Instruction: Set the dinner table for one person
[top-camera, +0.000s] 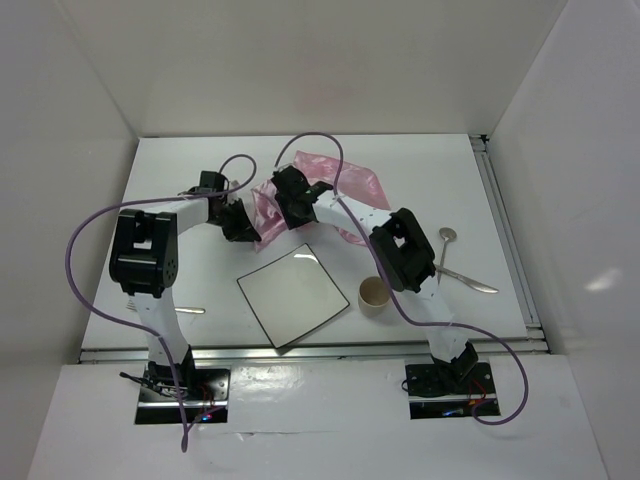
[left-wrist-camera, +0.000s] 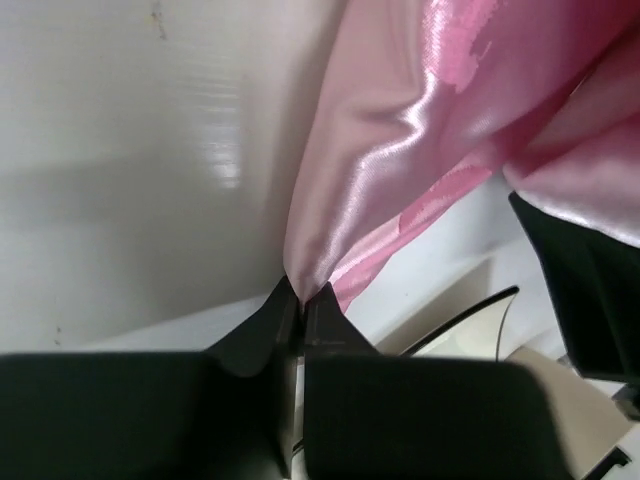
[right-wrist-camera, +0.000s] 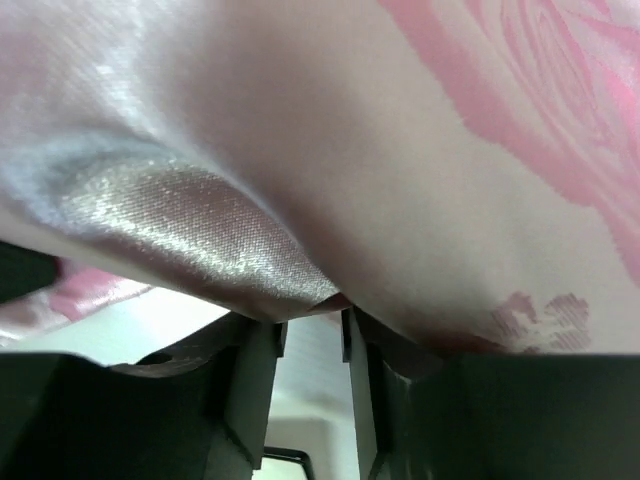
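Note:
The dinner table (top-camera: 430, 165) is the white top with metal rails. A shiny pink cloth (top-camera: 345, 180) lies crumpled at its middle back. My left gripper (top-camera: 243, 228) is at the cloth's left edge; in the left wrist view it (left-wrist-camera: 301, 290) is shut on a bunched fold of the pink cloth (left-wrist-camera: 400, 150). My right gripper (top-camera: 288, 190) sits on the cloth just right of the left one. In the right wrist view its jaws (right-wrist-camera: 312, 318) stand apart with a gap showing, and the pink cloth (right-wrist-camera: 380, 150) drapes over the fingertips.
A square white plate (top-camera: 293, 295) with a dark rim lies in front of the grippers. A paper cup (top-camera: 376, 293) stands to its right. A spoon (top-camera: 447, 236) and a knife (top-camera: 468, 279) lie at the right, and a fork (top-camera: 190, 310) lies at the left by the left arm.

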